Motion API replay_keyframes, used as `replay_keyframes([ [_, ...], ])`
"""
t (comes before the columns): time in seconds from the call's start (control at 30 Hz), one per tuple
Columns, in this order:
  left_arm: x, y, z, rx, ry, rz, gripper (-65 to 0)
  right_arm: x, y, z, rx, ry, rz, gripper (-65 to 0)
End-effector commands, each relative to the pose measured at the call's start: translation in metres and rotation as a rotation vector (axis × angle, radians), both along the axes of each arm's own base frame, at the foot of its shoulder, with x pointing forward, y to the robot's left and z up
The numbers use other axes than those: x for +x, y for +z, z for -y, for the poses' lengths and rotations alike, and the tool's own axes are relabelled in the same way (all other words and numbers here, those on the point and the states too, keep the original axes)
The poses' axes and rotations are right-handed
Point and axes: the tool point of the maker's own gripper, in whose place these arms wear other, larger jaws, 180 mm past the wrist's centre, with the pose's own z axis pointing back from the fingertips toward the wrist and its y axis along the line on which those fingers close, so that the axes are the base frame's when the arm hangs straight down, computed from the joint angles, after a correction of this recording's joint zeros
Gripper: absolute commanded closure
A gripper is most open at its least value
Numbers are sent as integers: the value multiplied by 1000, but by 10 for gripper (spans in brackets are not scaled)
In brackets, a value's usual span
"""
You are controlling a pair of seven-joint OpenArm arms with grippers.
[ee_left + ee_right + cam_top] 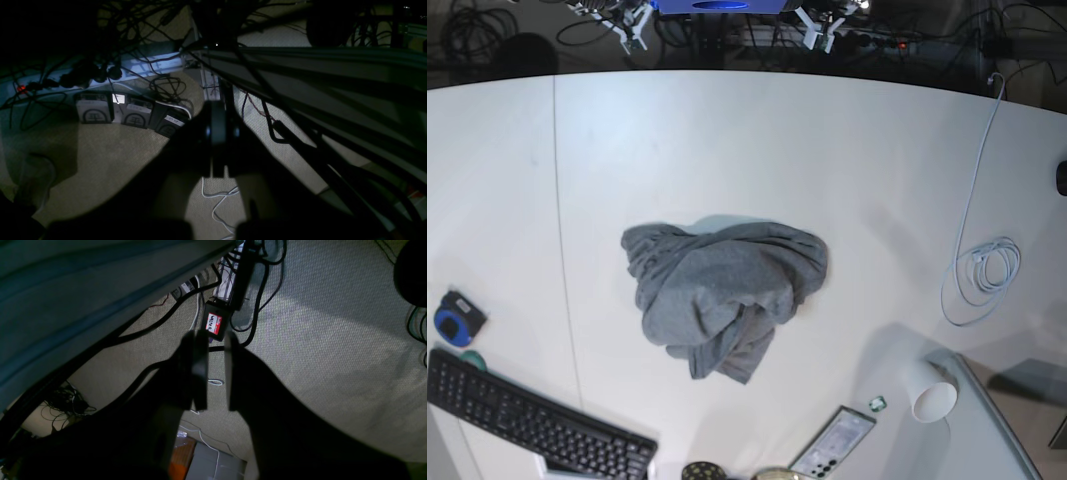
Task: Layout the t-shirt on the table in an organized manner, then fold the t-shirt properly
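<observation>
Clearly nothing has begun: the heather-grey cotton t-shirt (722, 295) lies crumpled in a heap mid-way across the smooth white tabletop (727, 140), untouched. Both arms hang below the tabletop edge over beige carpet and cables. The left gripper (218, 166) has its jaws pressed together; the right gripper (215, 373) shows a narrow gap, empty. Next, both must rise and pinch shirt edges to spread it. A black keyboard (527, 420), white cable (982, 265) and paper cup (932, 395) border the tabletop.

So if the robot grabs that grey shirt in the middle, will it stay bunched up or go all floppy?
Probably floppy: the t-shirt lies crumpled in soft folds on the table, so it likely droops and unfurls from wherever it is pinched. It looks thin, so probably light. Pushed, it would likely bunch up rather than slide neatly.
</observation>
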Motion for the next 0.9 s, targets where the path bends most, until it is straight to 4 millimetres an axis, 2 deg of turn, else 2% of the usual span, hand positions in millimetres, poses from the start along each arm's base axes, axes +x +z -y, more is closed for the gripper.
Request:
replay_keyframes([
  [0.0,-2,0,1,-5,1,0,0,-1,1,-1,9,-1,0,-78],
  [0.5,-2,1,1,-5,2,3,0,-5,1,-2,9,-6,-9,-75],
  [0.53,-2,1,1,-5,2,3,0,-6,1,-1,7,-3,-10,-68],
  [0.6,-2,1,1,-5,2,3,0,-6,1,0,6,-1,-10,0],
  [0.87,-2,1,1,-5,2,3,0,-15,0,2,-8,27,-78,-3],
])
